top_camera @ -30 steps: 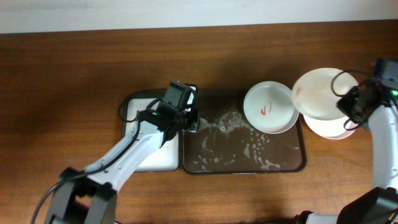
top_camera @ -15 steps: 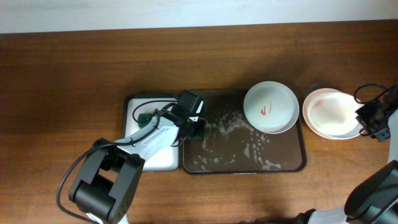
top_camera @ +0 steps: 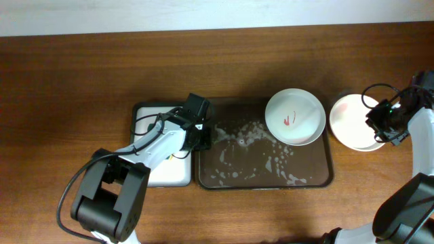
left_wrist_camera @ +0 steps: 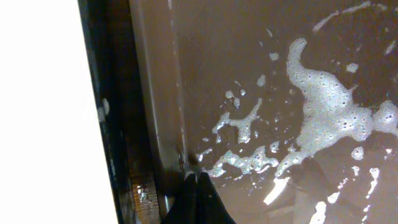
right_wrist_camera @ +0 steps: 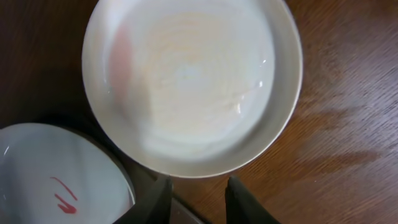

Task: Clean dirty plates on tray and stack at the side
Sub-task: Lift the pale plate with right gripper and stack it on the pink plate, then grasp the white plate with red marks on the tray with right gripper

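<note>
The dark brown tray (top_camera: 319, 173) is streaked with foam. A white plate (top_camera: 295, 116) with a small red smear sits in its far right corner, and its edge shows at the bottom left of the right wrist view (right_wrist_camera: 56, 180). A pinkish-white plate (top_camera: 352, 122) lies on the table just right of the tray, showing a faint red smear in the right wrist view (right_wrist_camera: 189, 81). My right gripper (top_camera: 377, 127) hovers at that plate's rim, open and empty (right_wrist_camera: 198, 191). My left gripper (top_camera: 203, 132) is shut with nothing in it (left_wrist_camera: 198, 186), low over the tray's (left_wrist_camera: 261, 62) left edge.
A smaller white tray (top_camera: 163, 169) with a dark rim lies against the brown tray's left side, bright white in the left wrist view (left_wrist_camera: 37, 112). Foam patches (left_wrist_camera: 323, 112) spread over the brown tray's middle. Bare wooden table (top_camera: 81, 81) surrounds everything.
My right gripper has set the pinkish-white plate down right of the tray and opened off it. My left gripper has come down to the tray's left edge, still shut.
</note>
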